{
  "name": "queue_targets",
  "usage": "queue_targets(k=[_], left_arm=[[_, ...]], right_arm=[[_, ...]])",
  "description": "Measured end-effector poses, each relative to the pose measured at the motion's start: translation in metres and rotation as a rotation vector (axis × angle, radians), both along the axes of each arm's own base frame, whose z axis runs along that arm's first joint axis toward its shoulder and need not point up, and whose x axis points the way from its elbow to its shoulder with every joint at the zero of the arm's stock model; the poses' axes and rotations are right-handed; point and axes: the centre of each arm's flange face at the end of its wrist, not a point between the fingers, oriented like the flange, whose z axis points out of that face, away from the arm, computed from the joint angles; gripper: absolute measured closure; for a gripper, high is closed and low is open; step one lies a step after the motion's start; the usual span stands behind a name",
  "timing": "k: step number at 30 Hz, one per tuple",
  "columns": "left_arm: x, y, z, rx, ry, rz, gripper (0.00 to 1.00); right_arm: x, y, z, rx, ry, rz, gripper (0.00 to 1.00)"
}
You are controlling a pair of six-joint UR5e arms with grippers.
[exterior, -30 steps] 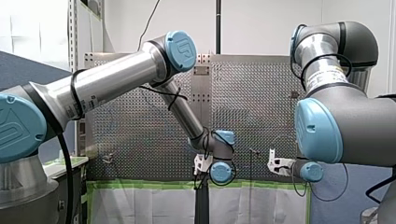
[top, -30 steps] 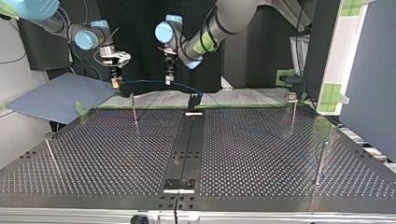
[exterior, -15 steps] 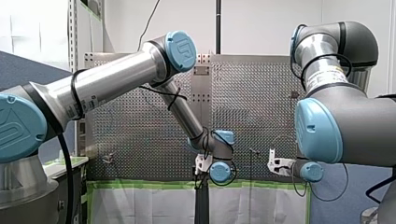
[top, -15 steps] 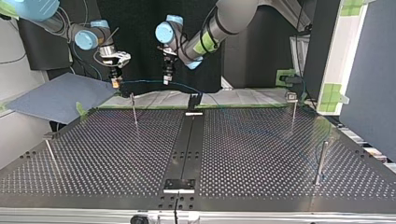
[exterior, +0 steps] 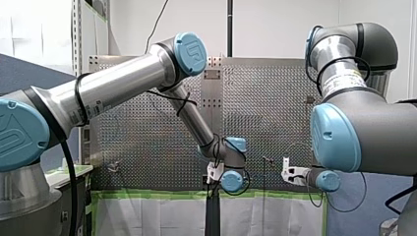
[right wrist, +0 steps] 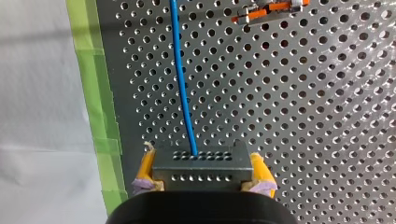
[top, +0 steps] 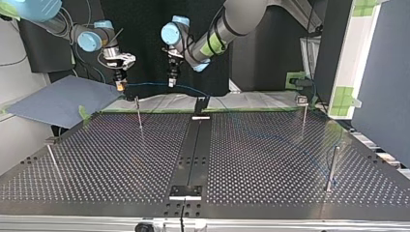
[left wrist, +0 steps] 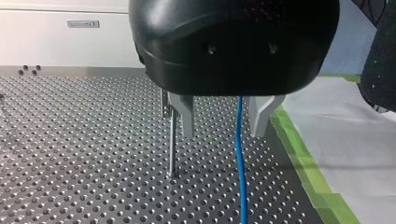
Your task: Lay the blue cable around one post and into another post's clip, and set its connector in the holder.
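Right fingers [right wrist: 258,169] on dark perforated connector [right wrist: 201,164]

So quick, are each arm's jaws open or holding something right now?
Left gripper: jaws open, blue cable running between them, ungripped.
Right gripper: jaws shut on the connector.

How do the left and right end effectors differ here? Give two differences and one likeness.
The left end effector is open, the blue cable running free between its fingers; the right end effector is shut on the connector. The left's fingers are bare grey; the right's are yellow with lavender pads. Both hang over the perforated table.
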Motion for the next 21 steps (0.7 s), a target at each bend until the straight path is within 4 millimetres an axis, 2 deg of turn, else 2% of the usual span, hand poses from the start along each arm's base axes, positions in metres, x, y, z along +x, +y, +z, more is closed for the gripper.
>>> queue_targets(k=[2, 4, 5, 7, 8, 10, 11, 13, 14, 15, 21], left_arm=[[0.0000, 0.0005, -0.0001, 0.005, 0.000, 0.003, 0.44], [-0.0001, 0.0016, -0.0004, 0.018, -0.001, 0.011, 0.52], [-0.0001, 0.0020, -0.0004, 0.025, -0.002, 0.014, 0.52], [-0.0003, 0.0028, -0.0005, 0.045, -0.005, 0.019, 0.61], [-0.0006, 0.0029, -0.0006, 0.054, -0.006, 0.020, 0.61], [-0.0012, 0.0028, -0.0007, 0.073, -0.010, 0.020, 0.75], [-0.0015, 0.0028, -0.0009, 0.080, -0.011, 0.019, 0.75], [-0.0017, 0.0026, -0.0008, 0.090, -0.014, 0.017, 0.89], [-0.0018, 0.0025, -0.0008, 0.093, -0.015, 0.017, 0.89], [-0.0019, 0.0023, -0.0007, 0.095, -0.016, 0.016, 0.98], [-0.0022, 0.0015, -0.0008, 0.098, -0.016, 0.007, 0.98]], right_arm=[[-0.0001, -0.0001, 0.0000, 0.000, 0.000, 0.000, 1.00], [0.0000, -0.0001, 0.0001, -0.001, 0.000, 0.000, 1.00], [0.0000, -0.0002, 0.0001, -0.001, 0.000, 0.000, 1.00], [0.0001, -0.0002, 0.0002, -0.001, 0.000, 0.000, 1.00], [0.0001, -0.0002, 0.0002, -0.002, 0.000, 0.000, 1.00], [0.0001, -0.0002, 0.0002, -0.002, 0.000, 0.000, 1.00], [0.0002, -0.0001, 0.0002, -0.002, 0.000, 0.001, 1.00], [0.0002, -0.0001, 0.0001, -0.001, 0.000, 0.001, 1.00], [0.0003, 0.0000, 0.0001, -0.001, 0.000, 0.001, 1.00], [0.0003, 0.0000, 0.0001, -0.001, 0.000, 0.001, 1.00], [0.0003, 0.0001, -0.0001, 0.000, 0.000, 0.001, 1.00]])
